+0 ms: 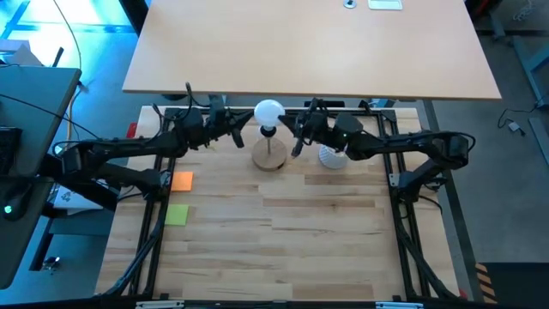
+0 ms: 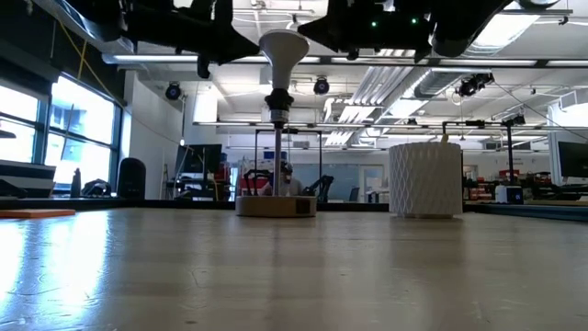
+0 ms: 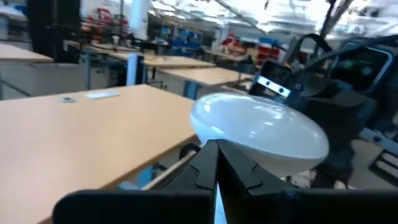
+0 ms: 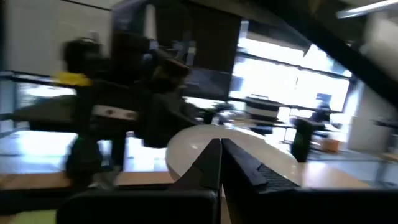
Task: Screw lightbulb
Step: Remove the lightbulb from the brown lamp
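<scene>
High view: the lightbulb is seen standing upright on a black-topped stem that rises from a round wooden disc at the far middle of the counter. Its long axis is vertical, globe up and narrow neck down at the socket, as the low view confirms. The left gripper is held just beside the bulb on one side, the right gripper just beside it on the other; both are clenched shut and nothing is grasped. The bulb lies between them, ahead of each, with neither arm clearly nearer. A white latticed cup stands beside the disc under the right arm. Whether the neck is fully seated cannot be told.
</scene>
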{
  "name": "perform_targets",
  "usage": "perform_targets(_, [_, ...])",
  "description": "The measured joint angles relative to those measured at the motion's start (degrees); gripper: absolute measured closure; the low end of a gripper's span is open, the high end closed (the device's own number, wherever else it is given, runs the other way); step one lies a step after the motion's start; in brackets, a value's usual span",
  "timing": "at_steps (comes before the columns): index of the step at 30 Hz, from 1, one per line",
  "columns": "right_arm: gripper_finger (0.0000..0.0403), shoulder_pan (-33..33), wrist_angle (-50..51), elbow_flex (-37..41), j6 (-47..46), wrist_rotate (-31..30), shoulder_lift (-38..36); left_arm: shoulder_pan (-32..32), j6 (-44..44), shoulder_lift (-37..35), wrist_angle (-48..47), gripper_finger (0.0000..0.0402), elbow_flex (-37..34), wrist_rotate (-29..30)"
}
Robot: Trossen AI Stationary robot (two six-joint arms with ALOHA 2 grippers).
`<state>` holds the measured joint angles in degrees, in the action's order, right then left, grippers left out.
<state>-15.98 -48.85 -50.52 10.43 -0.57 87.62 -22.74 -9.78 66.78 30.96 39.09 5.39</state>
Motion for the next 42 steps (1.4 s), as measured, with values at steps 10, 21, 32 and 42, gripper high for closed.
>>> perform_targets(10, [0.0403, -2.28, -1.86, -0.07, 2.21, -5.99, 0.14, 5.25, -2.56, 0.66, 0.30, 0.0402, -0.04, -4.41])
perform_targets(21, [0.0403, -2.11, 9.29, -0.03, 2.29, -5.86, -6.71, 4.36, 3.10, -1.75, -3.78, 0.0401, 0.00, 9.52])
perform_targets(32, [0.0403, -1.11, 12.40, -0.07, -4.09, -7.42, -4.56, 0.56, 0.37, 1.75, 5.31, 0.0402, -0.04, -2.56])
perform_targets(42, [0.0403, -6.27, 7.19, 0.00, -3.03, -6.53, -3.45, 8.16, -0.14, 0.70, 0.96, 0.0402, 0.04, 0.29])
